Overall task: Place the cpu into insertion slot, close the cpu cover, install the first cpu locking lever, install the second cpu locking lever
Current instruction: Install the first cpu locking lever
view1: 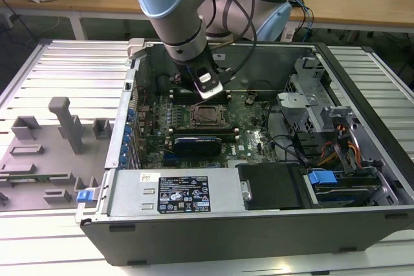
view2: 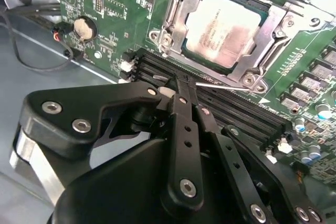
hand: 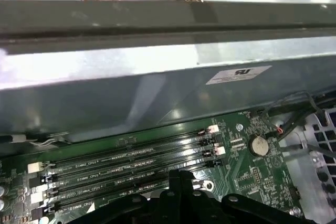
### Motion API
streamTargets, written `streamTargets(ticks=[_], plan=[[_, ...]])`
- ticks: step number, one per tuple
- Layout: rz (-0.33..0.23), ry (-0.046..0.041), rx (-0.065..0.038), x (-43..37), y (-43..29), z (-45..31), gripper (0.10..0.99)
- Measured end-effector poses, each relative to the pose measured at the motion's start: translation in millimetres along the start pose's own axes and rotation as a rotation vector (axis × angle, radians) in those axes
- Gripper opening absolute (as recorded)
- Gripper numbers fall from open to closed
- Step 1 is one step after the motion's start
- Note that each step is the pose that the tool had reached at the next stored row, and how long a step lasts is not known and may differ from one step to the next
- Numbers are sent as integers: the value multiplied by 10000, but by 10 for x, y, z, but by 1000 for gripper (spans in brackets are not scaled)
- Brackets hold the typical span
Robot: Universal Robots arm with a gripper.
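The cpu (view2: 226, 24), pale and silvery, lies flat in the insertion slot (view1: 208, 116) on the green motherboard (view2: 105, 3). The cpu cover (view2: 181, 17), a silvery frame, lies down around it. A thin silvery locking lever (view2: 223, 84) runs along the socket's edge, and its looped end (hand: 207, 185) shows beside the fingertips. My gripper (view2: 182, 81) stands over the memory slots next to the socket with its black fingers (view2: 185, 124) together, tips at the lever rod. I cannot tell whether the rod is pinched between them. The gripper (view1: 210, 88) hangs just behind the socket in the exterior view, and its tips (hand: 180, 174) show in the first wrist view.
Long black memory slots (hand: 131, 166) lie under the fingers. A coin battery (view2: 85, 27) and thin cables (view2: 31, 61) sit near the case's grey wall (hand: 157, 93). A black card (view1: 200, 141), power supply (view1: 174, 192) and drive bay (view1: 343, 179) crowd the case. Grey fixtures (view1: 65, 124) stand outside it.
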State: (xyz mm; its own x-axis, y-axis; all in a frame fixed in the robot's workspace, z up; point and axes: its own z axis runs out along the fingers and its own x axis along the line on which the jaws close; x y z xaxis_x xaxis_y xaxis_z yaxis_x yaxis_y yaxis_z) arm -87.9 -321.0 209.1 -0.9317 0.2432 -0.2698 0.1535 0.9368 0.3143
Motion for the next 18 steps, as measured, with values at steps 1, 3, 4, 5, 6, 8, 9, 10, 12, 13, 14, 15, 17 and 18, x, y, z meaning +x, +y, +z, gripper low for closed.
streamTargets(ticks=[1, 3, 4, 5, 6, 8, 9, 10, 12, 13, 14, 15, 17, 18], plan=[[38, -13, 11, 3, 7, 4, 106], [108, -38, 31, 8, 22, 14, 106], [144, -49, 43, 11, 29, 18, 106], [179, -62, 53, 14, 35, 22, 106], [242, -83, 72, 17, 44, 27, 106], [333, -115, 99, 22, 52, 36, 106], [400, -139, 120, 24, 56, 42, 106], [452, -157, 136, 27, 59, 47, 106], [542, -191, 175, 34, 71, 62, 106], [577, -208, 200, 39, 83, 70, 106], [606, -227, 242, 44, 93, 80, 106], [621, -240, 280, 46, 96, 86, 106], [657, -267, 345, 52, 98, 100, 106], [678, -280, 374, 54, 99, 107, 106]])
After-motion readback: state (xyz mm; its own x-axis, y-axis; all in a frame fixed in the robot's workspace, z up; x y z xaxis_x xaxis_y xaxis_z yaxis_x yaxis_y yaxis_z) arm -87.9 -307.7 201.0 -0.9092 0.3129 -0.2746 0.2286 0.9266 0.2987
